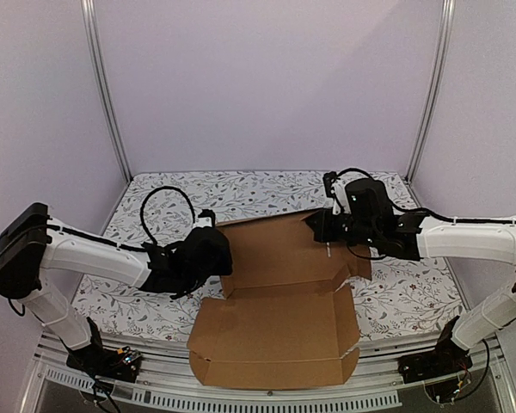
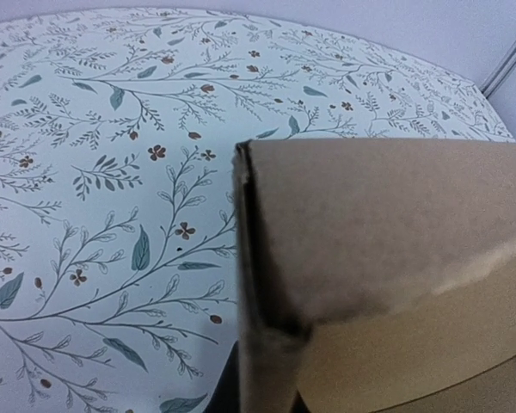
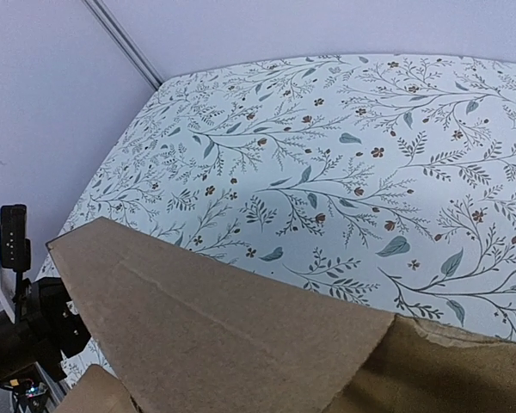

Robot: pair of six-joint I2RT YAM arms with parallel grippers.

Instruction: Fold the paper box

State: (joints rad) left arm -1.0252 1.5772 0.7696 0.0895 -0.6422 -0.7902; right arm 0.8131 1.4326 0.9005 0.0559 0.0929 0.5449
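The paper box [image 1: 275, 331] is a brown cardboard sheet lying mid-table, its near part shaped into a shallow tray with raised side walls. Its far panel [image 1: 271, 249] is tilted up between the two arms. My left gripper [image 1: 224, 265] is at that panel's left edge. In the left wrist view a cardboard flap [image 2: 267, 344] runs edge-on into the jaws, with a dark finger [image 2: 224, 391] beside it, so it is shut on it. My right gripper [image 1: 324, 231] is at the panel's right corner. The cardboard [image 3: 224, 327] lies across its fingers and hides them.
A floral cloth [image 1: 155, 198] covers the table. Metal frame posts [image 1: 103, 86] [image 1: 430, 86] stand at the back corners before pale walls. The box's front edge reaches the slotted rail [image 1: 267, 400] at the near side. The left arm [image 3: 17, 327] shows in the right wrist view.
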